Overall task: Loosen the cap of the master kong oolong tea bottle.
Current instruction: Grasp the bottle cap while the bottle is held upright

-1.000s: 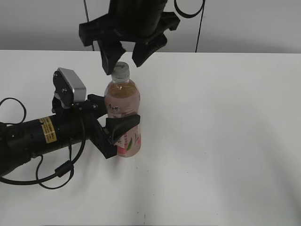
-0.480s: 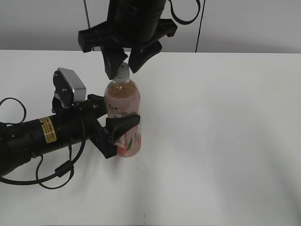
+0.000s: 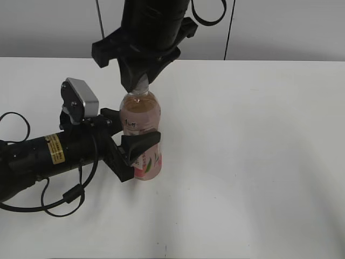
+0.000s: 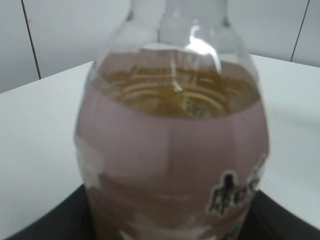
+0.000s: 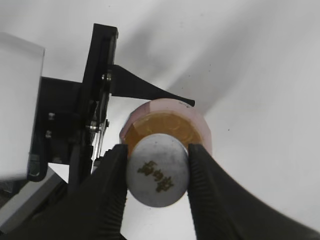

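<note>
The master kong oolong tea bottle (image 3: 141, 129) stands upright on the white table (image 3: 259, 140), filled with pinkish-amber tea, with a pink-and-white label. It fills the left wrist view (image 4: 172, 150). My left gripper (image 3: 132, 143) is shut on the bottle's body from the left. My right gripper (image 3: 139, 81) comes down from above and is shut on the cap (image 5: 158, 169), a white round cap with a dark mark on top. Its black fingers (image 5: 111, 172) press both sides of the cap. In the exterior view the cap is mostly hidden by the fingers.
The left arm (image 3: 48, 154) with its grey wrist camera (image 3: 81, 100) lies across the table's left side. A black cable (image 3: 64, 197) loops beneath it. A grey wall stands behind the table.
My right gripper has come down over the cap and its fingers have closed from apart to gripping it. The bottle and left gripper have not moved.
</note>
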Robot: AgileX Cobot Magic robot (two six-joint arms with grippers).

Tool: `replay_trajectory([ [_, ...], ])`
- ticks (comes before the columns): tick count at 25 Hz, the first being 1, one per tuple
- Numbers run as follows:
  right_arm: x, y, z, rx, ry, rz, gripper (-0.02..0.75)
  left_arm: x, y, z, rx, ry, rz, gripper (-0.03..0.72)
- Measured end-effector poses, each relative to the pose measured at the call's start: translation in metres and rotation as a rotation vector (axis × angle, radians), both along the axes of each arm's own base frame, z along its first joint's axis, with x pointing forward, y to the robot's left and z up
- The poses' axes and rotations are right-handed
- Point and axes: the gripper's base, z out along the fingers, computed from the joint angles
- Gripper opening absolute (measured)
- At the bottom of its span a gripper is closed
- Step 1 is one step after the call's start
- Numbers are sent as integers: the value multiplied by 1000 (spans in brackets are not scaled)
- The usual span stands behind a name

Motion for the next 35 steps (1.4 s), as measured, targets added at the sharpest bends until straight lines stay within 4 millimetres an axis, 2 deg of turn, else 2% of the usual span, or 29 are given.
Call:
replay_trajectory([
  [7, 0, 1, 0, -50, -107, 324, 277, 0, 0, 0, 1, 0, -3, 393],
  [16, -5, 5, 2, -60, -293, 928, 277, -1, -1, 1, 1, -12, -14, 393],
  [21, -6, 7, 1, -91, -402, 1203, 277, -1, -1, 1, 3, -14, -20, 393],
  [30, -5, 5, 2, -217, -545, 1535, 278, -1, -1, 1, 6, -13, -18, 393],
  [35, -3, 0, 6, -312, -582, 1619, 279, -1, -1, 0, 12, -7, -12, 393],
])
